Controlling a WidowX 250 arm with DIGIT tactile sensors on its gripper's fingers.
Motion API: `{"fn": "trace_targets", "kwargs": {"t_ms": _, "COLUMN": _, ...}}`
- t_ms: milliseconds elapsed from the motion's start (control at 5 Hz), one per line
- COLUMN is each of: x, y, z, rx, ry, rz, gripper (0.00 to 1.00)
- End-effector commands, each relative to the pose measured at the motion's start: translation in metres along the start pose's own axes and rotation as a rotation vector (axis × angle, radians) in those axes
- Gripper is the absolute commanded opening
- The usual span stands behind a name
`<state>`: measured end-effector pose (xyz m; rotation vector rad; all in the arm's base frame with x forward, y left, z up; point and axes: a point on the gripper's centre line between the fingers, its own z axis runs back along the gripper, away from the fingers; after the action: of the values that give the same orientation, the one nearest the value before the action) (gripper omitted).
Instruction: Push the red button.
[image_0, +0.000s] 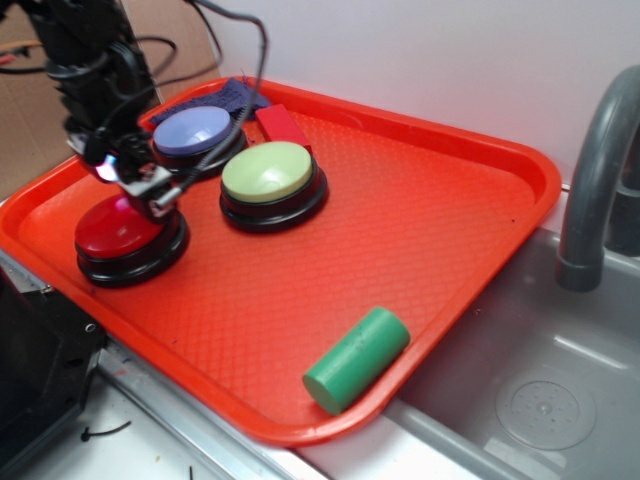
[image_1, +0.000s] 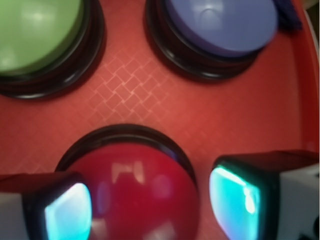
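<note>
The red button (image_0: 118, 232) has a glossy red dome on a black base and sits at the left of the orange tray (image_0: 420, 230). In the wrist view the red button (image_1: 140, 190) fills the lower middle, very close. My gripper (image_0: 150, 192) hangs right over its back edge, seemingly touching the dome. Its jaws stand open, one finger on each side of the dome, and my gripper (image_1: 150, 207) holds nothing. The fingertips (image_1: 67, 215) glow cyan.
A pale green button (image_0: 268, 175) and a lavender-blue button (image_0: 192, 132) stand just behind the red one. A flat red block (image_0: 283, 125) and dark cloth (image_0: 232, 96) lie at the tray's back. A green cylinder (image_0: 357, 358) lies near the front edge. A sink (image_0: 540, 400) with a faucet (image_0: 595, 180) is on the right.
</note>
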<state>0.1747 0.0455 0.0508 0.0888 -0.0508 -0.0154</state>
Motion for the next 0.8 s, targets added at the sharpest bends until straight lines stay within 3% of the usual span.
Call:
{"fn": "trace_targets", "kwargs": {"t_ms": 0, "x": 0.009, "y": 0.007, "z": -0.012, "rx": -0.003, "ry": 0.063, "rz": 0.02, "gripper": 1.0}}
{"fn": "trace_targets", "kwargs": {"t_ms": 400, "x": -0.005, "y": 0.007, "z": 0.034, "rx": -0.044, "ry": 0.011, "rz": 0.027, "gripper": 1.0}}
{"fn": "trace_targets", "kwargs": {"t_ms": 600, "x": -0.012, "y": 0.013, "z": 0.049, "rx": -0.064, "ry": 0.022, "rz": 0.056, "gripper": 1.0}}
